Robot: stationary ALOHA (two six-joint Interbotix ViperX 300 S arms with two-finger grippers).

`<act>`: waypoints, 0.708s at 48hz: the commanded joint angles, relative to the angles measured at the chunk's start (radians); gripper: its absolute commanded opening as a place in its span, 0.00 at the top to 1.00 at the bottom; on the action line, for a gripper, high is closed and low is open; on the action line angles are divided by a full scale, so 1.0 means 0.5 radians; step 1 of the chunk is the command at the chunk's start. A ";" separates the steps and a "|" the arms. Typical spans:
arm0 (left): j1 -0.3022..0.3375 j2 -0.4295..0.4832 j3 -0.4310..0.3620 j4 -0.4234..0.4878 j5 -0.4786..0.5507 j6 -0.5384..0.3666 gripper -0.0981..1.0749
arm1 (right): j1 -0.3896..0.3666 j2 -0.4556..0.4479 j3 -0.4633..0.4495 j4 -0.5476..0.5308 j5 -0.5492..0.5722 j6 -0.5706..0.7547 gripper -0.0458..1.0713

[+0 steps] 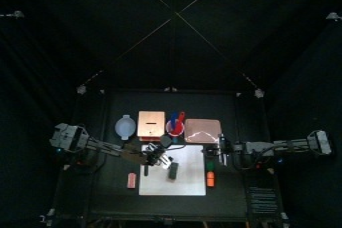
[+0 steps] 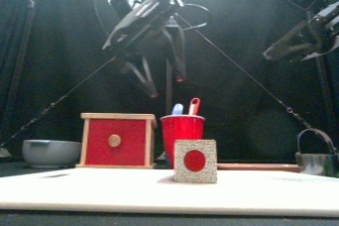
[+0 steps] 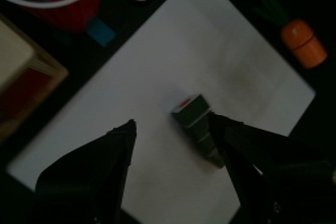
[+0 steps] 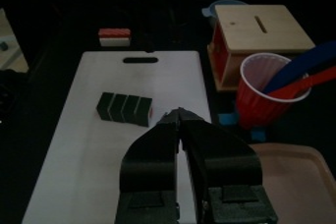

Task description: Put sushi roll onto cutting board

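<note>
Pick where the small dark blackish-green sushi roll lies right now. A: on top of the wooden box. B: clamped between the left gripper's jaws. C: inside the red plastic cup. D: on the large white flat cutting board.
D: the small dark blackish-green sushi roll lies flat on the large white flat cutting board, untouched between the open jaws of the left gripper above it.

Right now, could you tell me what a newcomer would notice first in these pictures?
The white cutting board fills the table's front, with the dark sushi roll lying on it. The left gripper hangs open above the roll, not touching it. Behind the board stand a red cup holding utensils and a wooden box with a slot.
</note>
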 commanded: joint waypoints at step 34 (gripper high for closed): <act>-0.365 -1.108 0.966 1.279 -0.347 0.067 0.13 | 0.092 0.025 -0.144 0.006 -0.018 0.000 0.89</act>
